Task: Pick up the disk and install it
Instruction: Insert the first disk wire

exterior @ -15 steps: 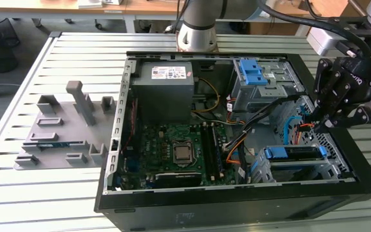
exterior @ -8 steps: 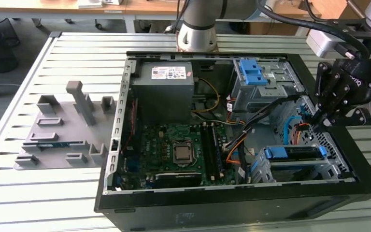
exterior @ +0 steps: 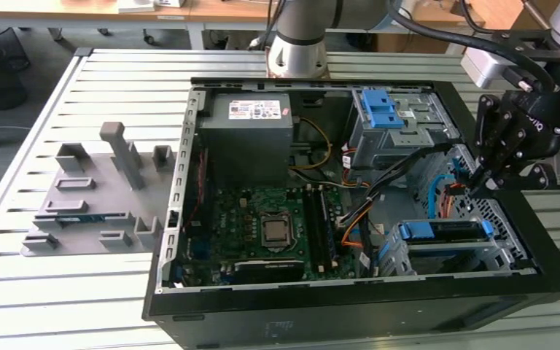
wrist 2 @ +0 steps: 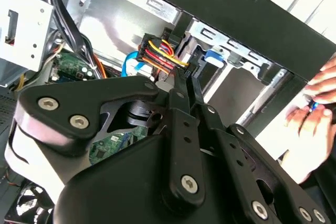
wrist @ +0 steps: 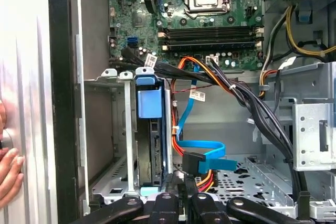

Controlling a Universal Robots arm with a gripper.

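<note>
The disk (exterior: 442, 232) sits in its bay at the near right of the computer case (exterior: 358, 306); the pincer (exterior: 477, 182), fingers closed on what is probably a cable plug, hovers just beyond it.

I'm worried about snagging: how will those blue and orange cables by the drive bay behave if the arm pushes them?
The flat blue cable looks floppy: it lies folded over, so it would probably bend aside. The orange cable arcs loosely and likely flexes too. Both run close beside the disk in its bay, so they might spring back toward it.
</note>
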